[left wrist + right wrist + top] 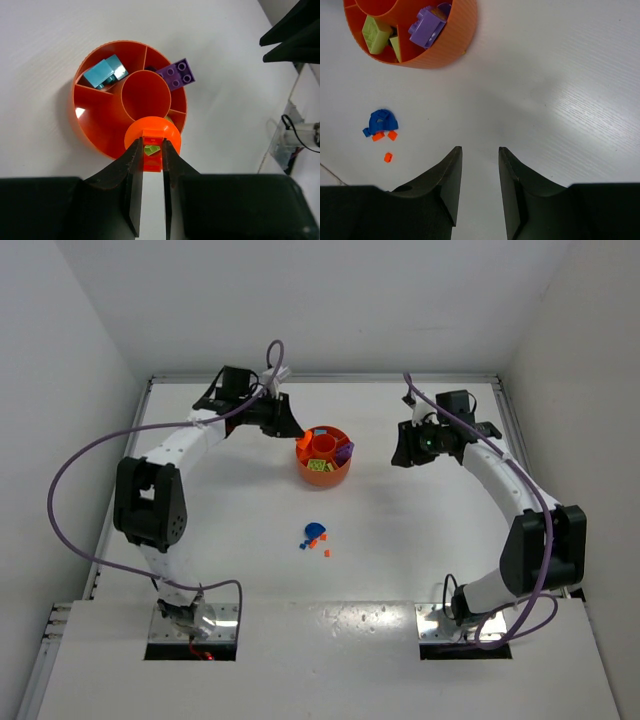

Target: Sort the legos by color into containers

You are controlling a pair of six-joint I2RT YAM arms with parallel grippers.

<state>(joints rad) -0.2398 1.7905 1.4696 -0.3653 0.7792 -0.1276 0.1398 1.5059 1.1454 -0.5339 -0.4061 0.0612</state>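
White table (420, 530) with round orange tray (322, 479) and loose blue and orange legos (315, 533) near it.

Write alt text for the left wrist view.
The left gripper clamps a round orange lego above the near rim of the round orange tray. Teal bricks lie in one wedge, a purple brick sits at another wedge's rim, and the central cup looks empty.
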